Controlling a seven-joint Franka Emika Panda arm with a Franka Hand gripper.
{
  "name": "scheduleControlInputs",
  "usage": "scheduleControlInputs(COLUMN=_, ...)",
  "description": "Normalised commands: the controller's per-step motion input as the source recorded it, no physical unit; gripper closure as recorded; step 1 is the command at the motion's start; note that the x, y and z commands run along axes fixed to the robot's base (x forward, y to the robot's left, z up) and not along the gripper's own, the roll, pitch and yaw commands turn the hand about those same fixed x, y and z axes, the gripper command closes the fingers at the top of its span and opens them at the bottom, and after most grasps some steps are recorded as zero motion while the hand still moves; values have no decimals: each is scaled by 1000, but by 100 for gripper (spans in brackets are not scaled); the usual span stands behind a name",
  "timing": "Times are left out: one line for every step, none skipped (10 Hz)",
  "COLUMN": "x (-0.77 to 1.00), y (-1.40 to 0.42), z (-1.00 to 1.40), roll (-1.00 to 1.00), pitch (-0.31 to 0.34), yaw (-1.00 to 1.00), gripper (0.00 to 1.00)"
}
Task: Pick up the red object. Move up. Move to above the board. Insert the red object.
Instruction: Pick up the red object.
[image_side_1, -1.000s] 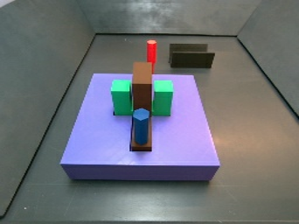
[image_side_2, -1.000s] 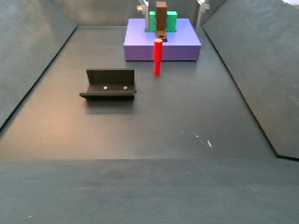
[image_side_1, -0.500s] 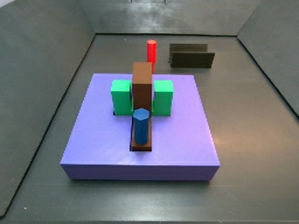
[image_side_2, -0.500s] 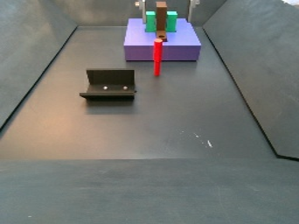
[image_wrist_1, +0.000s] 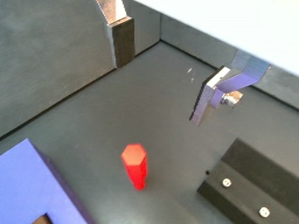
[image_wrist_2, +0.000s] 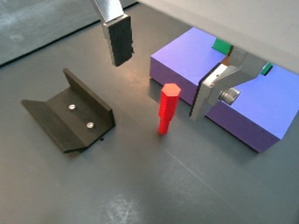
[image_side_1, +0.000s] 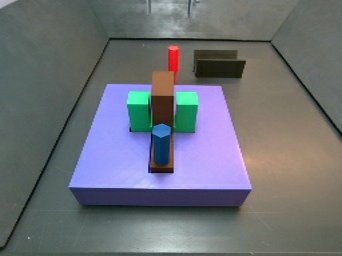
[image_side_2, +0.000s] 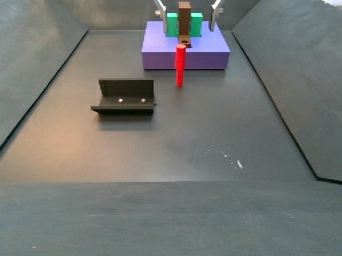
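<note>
Wrist views: the gripper (image_wrist_2: 170, 63) hangs high over the floor with its jaws spread wide and nothing between them. The red object (image_wrist_2: 169, 108) stands upright on the dark floor below the gap between the fingers, long axis vertical and well clear of both pads. In a wrist view the red object (image_wrist_1: 135, 165) appears offset from the midline of the gripper (image_wrist_1: 167, 67), so in my judgement a sideways correction precedes the descent. The fixture (image_wrist_2: 69, 112) stands near the peg on one side; the purple slab (image_wrist_2: 228, 92) lies just beside it on the opposite side, apart from it.

Side views: the red object (image_side_1: 173, 58) stands on the floor between the purple slab (image_side_1: 120, 170) and the fixture (image_side_1: 219, 65). The board (image_side_1: 163, 105) lies along the slab, flanked by two green blocks (image_side_1: 139, 110), with a blue peg (image_side_1: 160, 144) upright at its near end. The finger tips are only barely visible at the frame edge. The fixture and slab edge leave limited clearance for open fingers.
</note>
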Motion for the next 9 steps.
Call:
scheduleControlInputs(x=0, y=-177, z=-206, roll=-140, pitch=-39, yaw=43, gripper=0)
scheduleControlInputs(x=0, y=-197, z=-174, roll=-130, pitch=-33, yaw=40, gripper=0)
scheduleControlInputs(x=0, y=-249, z=-126, roll=-109, pitch=-3, yaw=49, gripper=0)
scheduleControlInputs(x=51, y=-291, z=-114, roll=-89, pitch=0, yaw=31, gripper=0)
scheduleControlInputs(x=49, y=-286, z=-120, roll=-87, pitch=-6, yaw=6, gripper=0)
scheduleControlInputs(x=69, y=-169, z=-117, roll=-81, pitch=-26, yaw=0, gripper=0)
scheduleControlInputs(x=194, y=-103, z=-71, roll=-94, pitch=-40, yaw=-46, gripper=0)
scheduleControlInputs(x=300, y=-37, z=-66, roll=-116, pitch=-67, yaw=-103, gripper=0)
scheduleControlInputs(x=177, y=0, z=-120, roll=-14, pitch=-54, yaw=-80, gripper=0)
